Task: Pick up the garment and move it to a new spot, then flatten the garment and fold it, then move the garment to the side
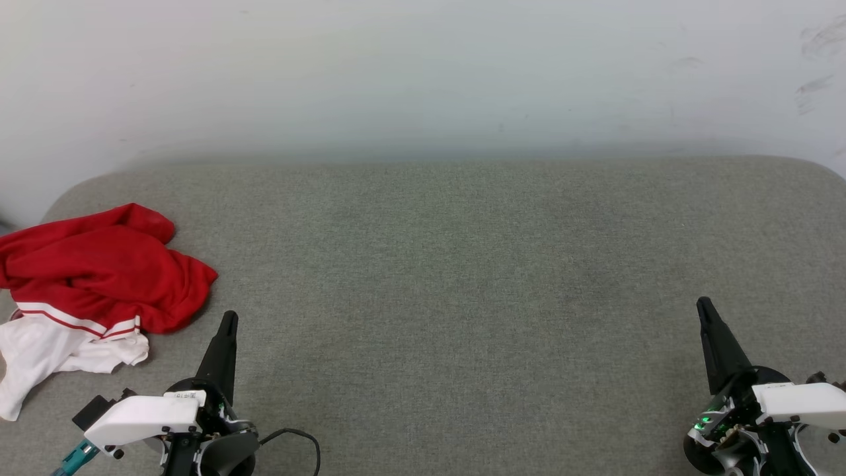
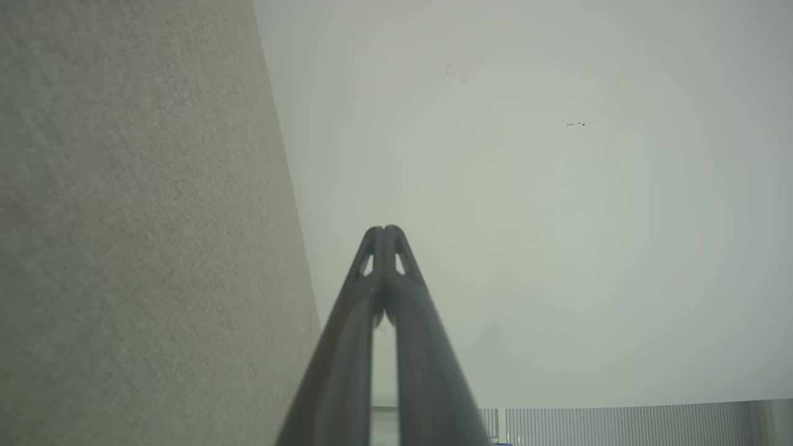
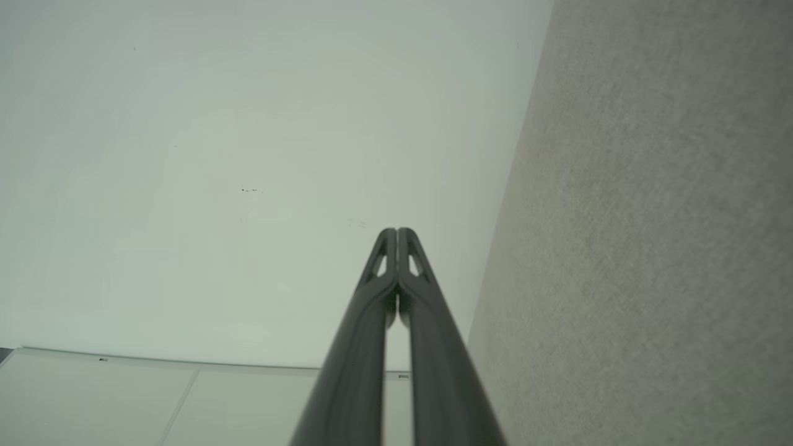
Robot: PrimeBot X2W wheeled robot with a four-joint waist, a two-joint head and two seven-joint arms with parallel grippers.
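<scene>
Head view: garment (image 1: pixel 99 277) crumpled in heap at far left of grey fabric surface (image 1: pixel 462 277), red bulk up top, white sleeve trailing toward camera. Left gripper (image 1: pixel 229 320) just right of heap, not touching. Right gripper (image 1: pixel 704 308) way over on other side.

Left wrist view: fingertips pressed together, nothing between, pale wall (image 2: pixel 557 186) behind.

Right wrist view: same deal, fingers closed tip to tip, empty, grey fabric on right.
</scene>
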